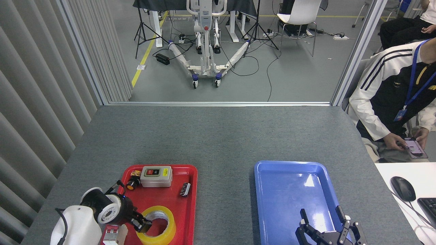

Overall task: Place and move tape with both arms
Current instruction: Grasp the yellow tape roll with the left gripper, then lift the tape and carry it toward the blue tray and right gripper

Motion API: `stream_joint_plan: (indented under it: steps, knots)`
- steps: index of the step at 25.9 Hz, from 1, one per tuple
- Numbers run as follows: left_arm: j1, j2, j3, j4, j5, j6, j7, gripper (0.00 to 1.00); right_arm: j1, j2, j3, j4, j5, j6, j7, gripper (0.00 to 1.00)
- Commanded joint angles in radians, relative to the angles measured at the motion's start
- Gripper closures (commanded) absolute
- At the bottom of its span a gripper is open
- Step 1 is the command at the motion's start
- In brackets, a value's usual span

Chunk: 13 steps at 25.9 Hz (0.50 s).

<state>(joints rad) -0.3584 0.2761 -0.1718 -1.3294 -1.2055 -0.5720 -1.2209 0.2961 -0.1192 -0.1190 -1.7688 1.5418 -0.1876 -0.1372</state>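
Risk sits mostly on the left side: left gripper (143, 225) is down at the near-left rim of the tape (156, 225), which lies flat in the near end of the red tray (190, 204). One dark finger looks to be over or just inside the core hole, but can't tell if the fingers are clamped on the roll wall or merely beside it, view is too end-on. If the bite is shallow on that slick translucent wall, I'd expect the roll to tip or slide out on lift. A small white breaker-like block (114, 234) sits just beside the wrist, so a sloppy retract could knock it. Grey switch box (156, 176), round orange-faced part (130, 184) and small black part (185, 189) are farther up the tray, likely safe. Blue tray (262, 204) is bare, well apart to the right. Right gripper (328, 228) hangs over its near end, fingers spread, holding nothing. Handover across the gap between trays is where a drop seems most likely. Person (391, 98) at the right edge is off the table.
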Motion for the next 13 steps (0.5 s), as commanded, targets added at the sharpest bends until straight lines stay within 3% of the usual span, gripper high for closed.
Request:
stream_joint_plan:
  steps: [1, 3, 4, 10, 13]
  knots:
    - [-0.004, -0.005, -0.002, 0.012, 0.014, 0.001, 0.000, 0.77, 0.000, -0.002, 0.001, 0.000, 0.000, 0.000, -0.001, 0.00]
    - [-0.004, -0.020, -0.002, 0.038, 0.049, -0.006, 0.001, 0.97, -0.003, -0.002, 0.001, 0.000, -0.002, 0.000, -0.001, 0.00]
    - [-0.005, -0.023, -0.002, 0.048, 0.090, -0.020, 0.001, 1.00, -0.003, -0.004, 0.001, 0.000, -0.002, 0.000, -0.002, 0.00]
    - [-0.057, -0.020, 0.002, 0.127, 0.362, -0.206, 0.034, 1.00, 0.032, -0.048, 0.009, 0.000, -0.002, -0.049, -0.009, 0.00]
    - [-0.057, -0.008, 0.002, 0.119, 0.526, -0.213, 0.127, 1.00, 0.041, -0.050, 0.001, 0.000, 0.000, -0.070, -0.009, 0.00]
